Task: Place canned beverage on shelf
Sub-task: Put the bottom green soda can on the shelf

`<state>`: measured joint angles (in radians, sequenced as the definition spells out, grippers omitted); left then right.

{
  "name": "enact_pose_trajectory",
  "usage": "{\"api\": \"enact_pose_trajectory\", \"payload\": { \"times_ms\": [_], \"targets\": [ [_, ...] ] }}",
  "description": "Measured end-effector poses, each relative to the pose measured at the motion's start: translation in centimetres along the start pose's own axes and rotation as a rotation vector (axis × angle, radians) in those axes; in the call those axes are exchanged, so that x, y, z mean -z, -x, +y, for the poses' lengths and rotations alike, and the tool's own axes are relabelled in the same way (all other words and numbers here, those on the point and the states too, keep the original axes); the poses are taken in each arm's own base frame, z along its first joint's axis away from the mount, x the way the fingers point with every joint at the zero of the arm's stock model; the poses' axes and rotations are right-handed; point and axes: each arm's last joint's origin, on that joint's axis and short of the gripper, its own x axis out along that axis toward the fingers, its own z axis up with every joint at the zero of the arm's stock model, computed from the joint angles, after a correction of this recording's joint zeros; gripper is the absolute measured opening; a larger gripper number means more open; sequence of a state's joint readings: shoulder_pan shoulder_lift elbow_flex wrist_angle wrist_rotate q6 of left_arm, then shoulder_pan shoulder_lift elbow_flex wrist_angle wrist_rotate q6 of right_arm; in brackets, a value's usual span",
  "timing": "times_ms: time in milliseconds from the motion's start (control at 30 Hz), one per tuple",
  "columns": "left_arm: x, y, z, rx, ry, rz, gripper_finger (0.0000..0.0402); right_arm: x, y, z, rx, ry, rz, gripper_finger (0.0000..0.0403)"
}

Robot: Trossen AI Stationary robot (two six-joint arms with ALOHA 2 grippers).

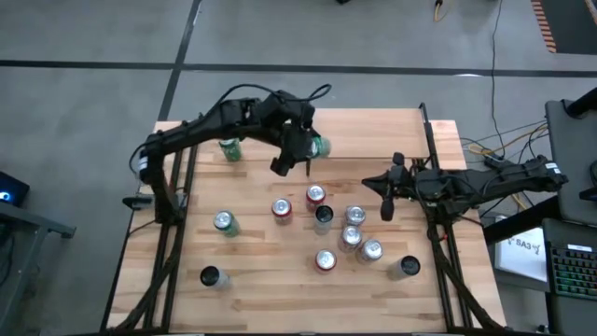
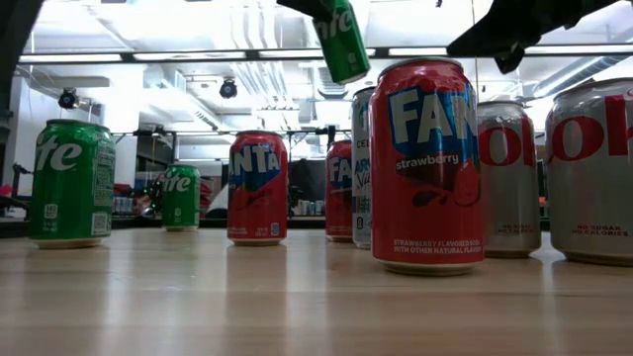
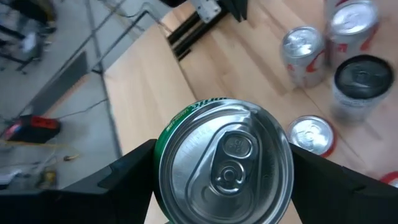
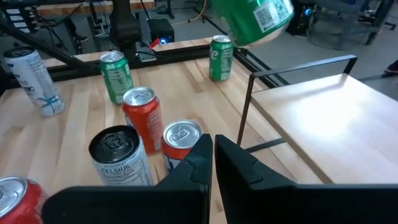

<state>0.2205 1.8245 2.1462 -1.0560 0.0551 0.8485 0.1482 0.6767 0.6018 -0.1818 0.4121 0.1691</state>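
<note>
Low view only: green can (image 2: 342, 40) airborne

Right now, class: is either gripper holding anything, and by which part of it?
The left gripper holds a green can by its sides, lifted clear of the table. The right gripper is shut and holds nothing.

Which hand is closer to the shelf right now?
Left. The left hand holds a green can above the shelf; the right hand, shut and empty, sits beside the shelf's near edge.
</note>
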Motion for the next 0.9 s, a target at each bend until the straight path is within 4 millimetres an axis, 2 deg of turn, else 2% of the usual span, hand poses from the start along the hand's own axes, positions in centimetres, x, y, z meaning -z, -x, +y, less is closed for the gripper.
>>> {"api": "enact_pose_trajectory", "payload": {
  "times_ms": [267, 567, 900],
  "targets": [
    [0.6, 0.1, 2.0, 0.092, -0.005, -0.016, 0.0286, 0.2, -0.5, 0.2, 0.004, -0.012, 0.022, 0.0009],
    [1.4, -1.6, 2.5, 0.100, -0.030, 0.004, 0.0286, 0.7, -0.2, 0.0, 0.008, -0.013, 0.069, 0.0009],
    [2.8, -5.0, 3.6, 0.089, 0.001, 0.028, 0.0286, 1.2, 0.2, -0.3, 0.022, -0.048, 0.118, 0.0009]
  ]
}}
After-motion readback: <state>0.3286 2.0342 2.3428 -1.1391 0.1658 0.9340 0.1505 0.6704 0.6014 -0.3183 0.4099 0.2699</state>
